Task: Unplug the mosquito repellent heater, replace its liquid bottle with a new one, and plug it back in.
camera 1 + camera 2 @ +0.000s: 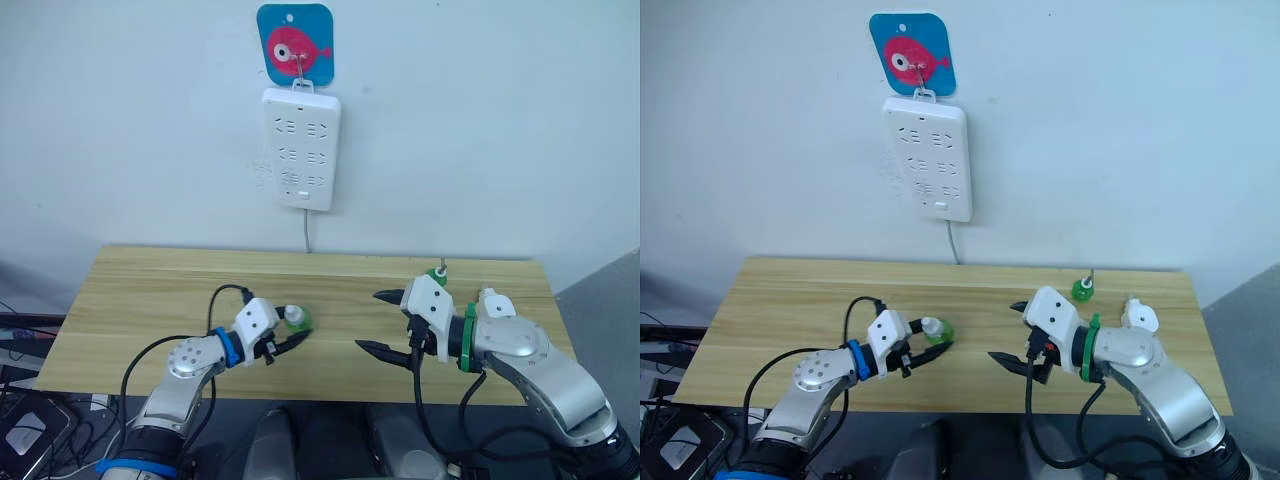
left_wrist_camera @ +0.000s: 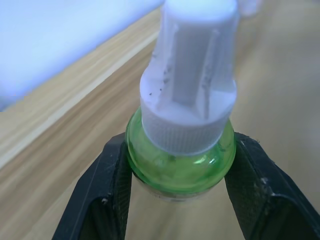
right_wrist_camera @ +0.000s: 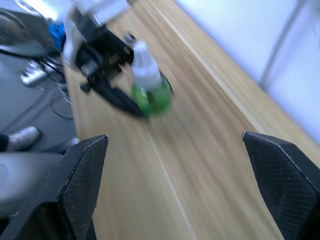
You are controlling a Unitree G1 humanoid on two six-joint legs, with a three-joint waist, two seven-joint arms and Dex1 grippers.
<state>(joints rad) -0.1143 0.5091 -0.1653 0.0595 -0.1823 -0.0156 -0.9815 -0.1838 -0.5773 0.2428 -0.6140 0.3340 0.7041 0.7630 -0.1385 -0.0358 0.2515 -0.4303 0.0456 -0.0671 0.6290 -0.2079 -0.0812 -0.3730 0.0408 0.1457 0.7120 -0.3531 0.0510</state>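
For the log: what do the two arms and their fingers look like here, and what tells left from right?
Both arms are silver-grey metal with white housings at the wrist and a looping black cable. The left gripper sits beyond a blue wrist band, with a second blue band lower on that arm. The right gripper has a green wrist band. Each carries two black, tapering fingers with finely textured inner faces.

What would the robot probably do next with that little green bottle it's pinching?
Probably pass it to the right gripper. The left gripper has both fingers pressed against the capped green bottle, which is held above the wood, while the right gripper hangs open nearby.
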